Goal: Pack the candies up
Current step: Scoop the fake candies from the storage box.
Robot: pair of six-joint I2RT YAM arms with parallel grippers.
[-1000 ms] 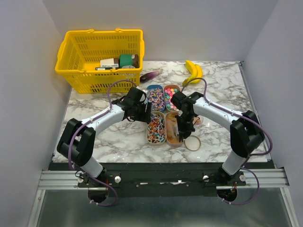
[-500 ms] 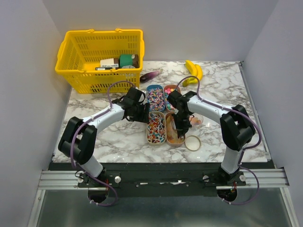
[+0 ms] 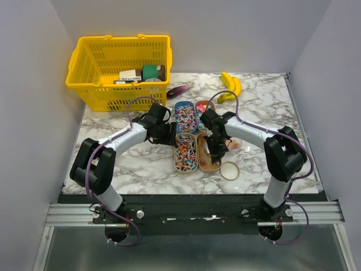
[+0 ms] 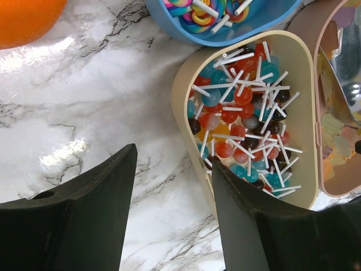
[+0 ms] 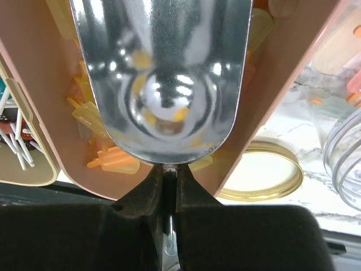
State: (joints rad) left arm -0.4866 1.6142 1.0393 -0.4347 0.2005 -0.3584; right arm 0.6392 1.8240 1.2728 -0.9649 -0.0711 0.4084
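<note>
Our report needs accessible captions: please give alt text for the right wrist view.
The right gripper holds a shiny metal scoop by its handle over a pink tray of orange and yellow candies; a gold lid lies beside it.

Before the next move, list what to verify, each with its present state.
1. Right gripper shut on the scoop handle: ok.
2. Scoop down in the pink tray, over the orange candies: ok.
3. Scoop load: cannot tell, only reflections show.
4. Left gripper open, empty, beside the lollipop tray: ok.
5. Gold lid off, lying beside the clear container: ok.
</note>
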